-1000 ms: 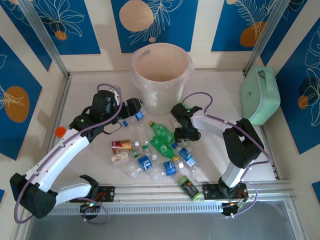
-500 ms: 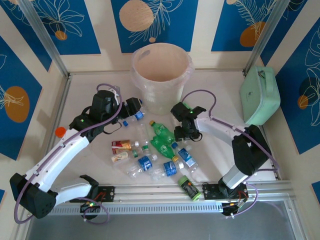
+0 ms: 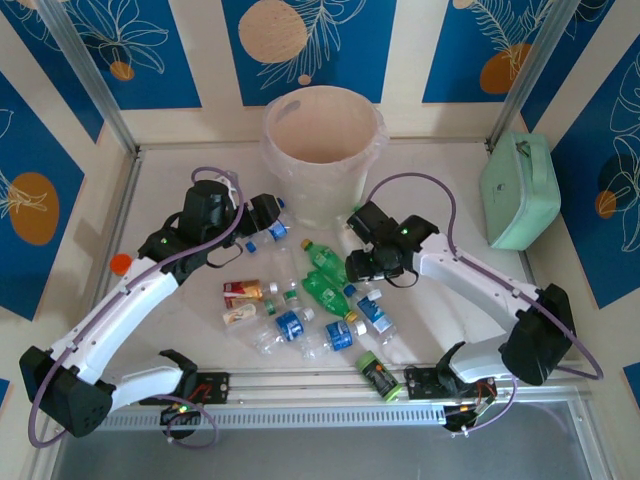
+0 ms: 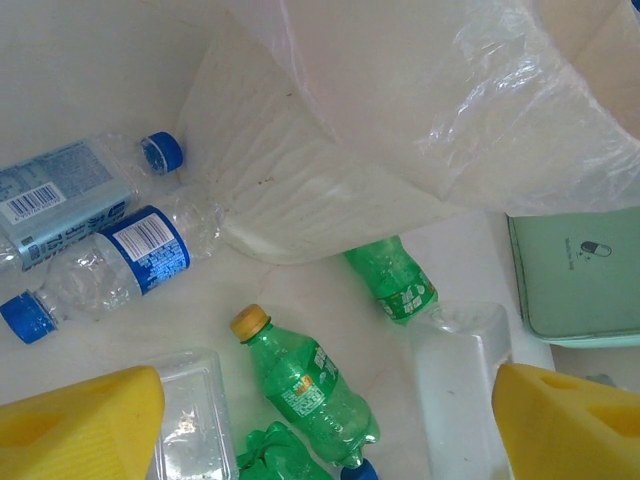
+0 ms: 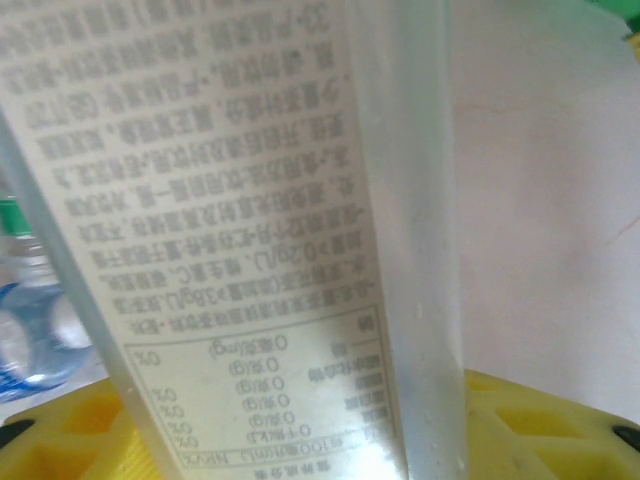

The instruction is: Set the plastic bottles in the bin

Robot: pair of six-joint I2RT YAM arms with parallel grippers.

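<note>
By the rail at the near edge a dark cylinder with a green cap is seen lying; it is not counted among the task's things. Just beyond it the plastic bottles are spread in a loose heap at the middle of the table. A clear blue-labelled bottle lies nearest, a red-labelled bottle at the left, and green bottles farther back.

The bottles are judged empty, and so very light, thin-walled and easily crushed. They are smooth and apt to roll or to squirt out of a hard pinch. A hold across the labelled middle of the body, square to its long axis, is thought safest, the cap end being too narrow.

The right gripper is placed over the right of the heap. In the right wrist view a pale-labelled bottle is pressed against the yellow pad, so the fingers are taken to be clamped on its label. Farther left, the left gripper is spread wide near two blue-labelled bottles lying by the bin's foot.

The bin stands at the far middle. Its rim is high above the table, so each bottle must be lifted well over it, and the loose bag could be snagged. A mint-green case lies at the far right, well apart.
</note>
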